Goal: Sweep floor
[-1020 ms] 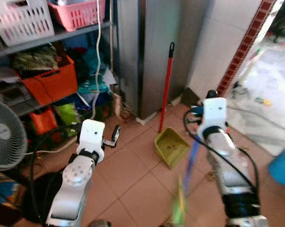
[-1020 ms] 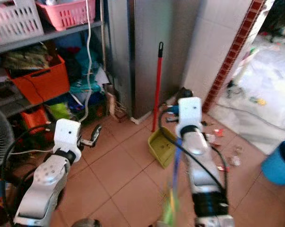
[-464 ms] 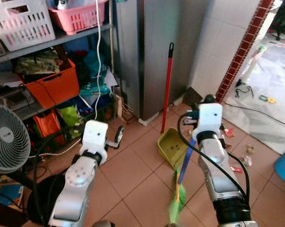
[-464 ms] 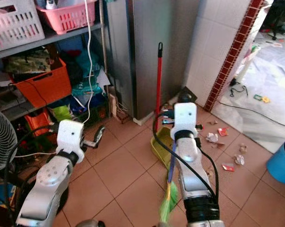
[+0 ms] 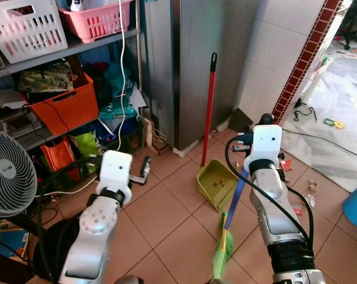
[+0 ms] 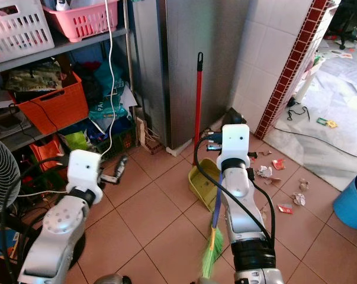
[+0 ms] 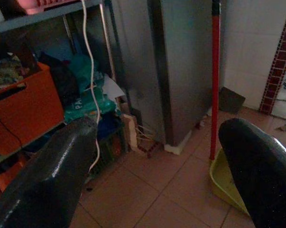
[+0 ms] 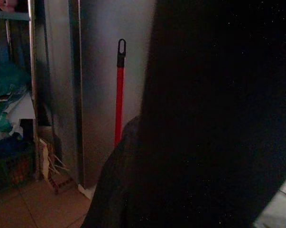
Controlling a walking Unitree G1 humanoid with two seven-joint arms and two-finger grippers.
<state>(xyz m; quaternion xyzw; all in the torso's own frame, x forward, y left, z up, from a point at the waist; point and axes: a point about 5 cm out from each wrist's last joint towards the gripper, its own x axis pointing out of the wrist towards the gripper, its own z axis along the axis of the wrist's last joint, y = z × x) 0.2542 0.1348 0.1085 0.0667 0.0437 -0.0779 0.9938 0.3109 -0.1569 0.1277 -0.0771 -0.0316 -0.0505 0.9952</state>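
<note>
A broom with a blue handle [image 5: 235, 197] and green bristles [image 5: 221, 255] slants down to the tiled floor beside my right arm. My right gripper [image 5: 241, 144] is shut on the top of that handle. A yellow-green dustpan [image 5: 215, 184] rests on the floor, its red handle [image 5: 209, 106] leaning on the steel cabinet [image 5: 196, 59]. Scraps of litter [image 6: 266, 171] lie on the tiles right of the dustpan. My left gripper [image 7: 157, 128] is open and holds nothing, hovering over the floor [image 5: 144, 167] near the shelves.
Shelves at the left hold an orange crate [image 5: 60, 103] and baskets, with cables and bags under them. A fan [image 5: 9, 174] stands at the far left. A blue bucket [image 6: 351, 201] sits at the right edge. A tiled wall with a red brick strip [image 5: 302, 59] is behind.
The view has steadied after the blur of a second ago. My left gripper's fingers have stayed at about the same height. The broom stays in my right gripper, bristles near the same tile.
</note>
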